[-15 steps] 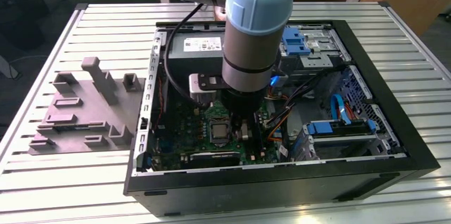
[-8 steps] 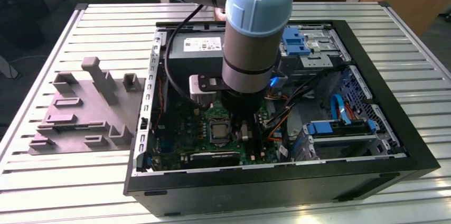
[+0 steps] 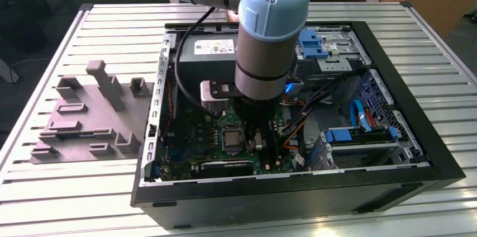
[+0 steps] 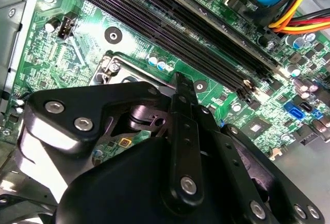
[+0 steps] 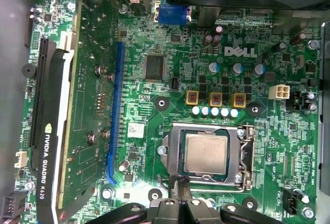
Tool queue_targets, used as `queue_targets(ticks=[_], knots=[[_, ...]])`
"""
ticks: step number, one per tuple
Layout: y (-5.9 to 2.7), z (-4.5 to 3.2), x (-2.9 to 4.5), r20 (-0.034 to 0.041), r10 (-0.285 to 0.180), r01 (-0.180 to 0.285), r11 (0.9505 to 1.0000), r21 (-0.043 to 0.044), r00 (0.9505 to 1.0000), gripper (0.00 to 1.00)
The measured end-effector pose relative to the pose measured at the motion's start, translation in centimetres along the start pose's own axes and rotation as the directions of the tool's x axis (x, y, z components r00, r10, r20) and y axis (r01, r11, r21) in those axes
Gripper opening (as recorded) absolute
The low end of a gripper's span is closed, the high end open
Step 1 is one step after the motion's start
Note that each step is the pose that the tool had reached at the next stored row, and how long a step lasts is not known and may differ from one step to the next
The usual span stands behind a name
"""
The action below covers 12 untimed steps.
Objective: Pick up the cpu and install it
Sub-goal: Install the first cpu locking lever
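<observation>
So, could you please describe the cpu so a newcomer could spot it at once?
Look inside the open computer case, on the green motherboard. In the first wrist view, the cpu lies within the metal-rimmed socket frame; it is the one pale silver square there.

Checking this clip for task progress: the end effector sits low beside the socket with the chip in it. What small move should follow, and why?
Probably a short, straight lift away from the board. In the first wrist view the chip lies flat and square inside the socket, and the end effector hangs at the socket's edge with no part seen in it.
</observation>
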<state>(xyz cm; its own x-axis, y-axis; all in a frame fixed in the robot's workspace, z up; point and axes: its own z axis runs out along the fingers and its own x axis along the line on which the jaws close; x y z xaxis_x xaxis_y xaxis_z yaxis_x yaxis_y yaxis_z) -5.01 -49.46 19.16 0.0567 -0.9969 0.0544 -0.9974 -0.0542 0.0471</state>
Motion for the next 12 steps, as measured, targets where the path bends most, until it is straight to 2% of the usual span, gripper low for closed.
queue_targets(ticks=[12], knots=[[-0.24, 0.45, -0.02, 0.0000, 0.000, 0.000, 1.0000, 0.0001, 1.0000, 0.11]])
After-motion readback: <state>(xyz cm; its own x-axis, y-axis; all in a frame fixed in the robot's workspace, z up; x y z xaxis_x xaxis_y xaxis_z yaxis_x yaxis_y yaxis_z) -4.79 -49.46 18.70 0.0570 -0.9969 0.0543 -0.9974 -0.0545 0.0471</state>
